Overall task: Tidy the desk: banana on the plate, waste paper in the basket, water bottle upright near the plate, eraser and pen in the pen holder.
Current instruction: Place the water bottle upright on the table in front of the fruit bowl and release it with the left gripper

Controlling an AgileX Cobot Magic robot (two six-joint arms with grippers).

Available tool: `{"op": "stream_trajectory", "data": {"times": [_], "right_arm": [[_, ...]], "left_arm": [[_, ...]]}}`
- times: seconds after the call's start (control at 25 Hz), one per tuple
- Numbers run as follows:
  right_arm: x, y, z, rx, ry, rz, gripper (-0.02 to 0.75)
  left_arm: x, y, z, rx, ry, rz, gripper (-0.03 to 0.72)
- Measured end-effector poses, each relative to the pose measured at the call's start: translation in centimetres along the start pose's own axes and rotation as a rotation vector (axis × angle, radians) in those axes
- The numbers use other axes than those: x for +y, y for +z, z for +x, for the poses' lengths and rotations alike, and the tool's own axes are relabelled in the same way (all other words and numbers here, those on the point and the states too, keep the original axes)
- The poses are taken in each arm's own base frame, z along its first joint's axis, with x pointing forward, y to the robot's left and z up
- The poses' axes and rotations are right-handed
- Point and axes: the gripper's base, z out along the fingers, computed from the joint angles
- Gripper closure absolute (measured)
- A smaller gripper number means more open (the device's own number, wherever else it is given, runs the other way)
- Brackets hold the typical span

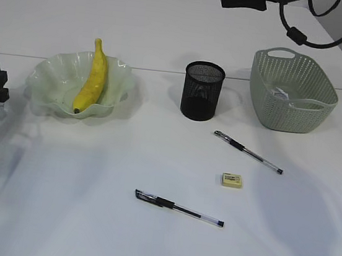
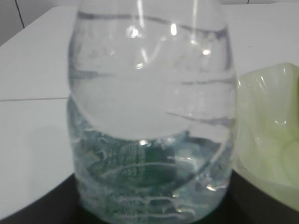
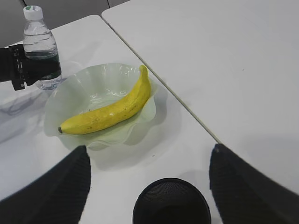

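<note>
The banana [image 1: 93,80] lies in the pale green plate [image 1: 46,75] toward the table's left edge, so that part looks done. The water bottle [image 3: 41,46] stands upright just beside the plate, on its outer side, with the left gripper [image 3: 21,67] closed around its lower body; in the left wrist view the bottle [image 2: 152,116] fills the frame, the plate's rim [image 2: 271,135] close by. That step seems nearly finished, needing only a release. White crumpled paper [image 1: 282,93] shows inside the grey-green basket [image 1: 325,91] near the table's right edge, so the waste paper appears dealt with. Left over: two pens and the eraser. One pen [image 1: 248,152] lies in front of the black mesh pen holder [image 1: 202,90], the eraser [image 1: 232,180] just beyond it toward the near edge, and the second pen [image 1: 178,207] closer still to the near edge. The holder looks empty as far as can be told.

The left arm sits low at the left edge. The right gripper [image 3: 147,184] hangs high above the holder, fingers spread wide and holding nothing, its arm entering from the far right corner.
</note>
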Motion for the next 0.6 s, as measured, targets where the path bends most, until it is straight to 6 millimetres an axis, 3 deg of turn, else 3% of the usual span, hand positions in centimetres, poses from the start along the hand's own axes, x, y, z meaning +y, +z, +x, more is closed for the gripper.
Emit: {"op": "stream_trajectory", "data": {"times": [0.6], "right_arm": [[0.00, 0.00, 0.00, 0.000, -0.002, 0.000, 0.152]], "left_arm": [[0.01, 0.00, 0.00, 0.000, -0.001, -0.001, 0.277]]}}
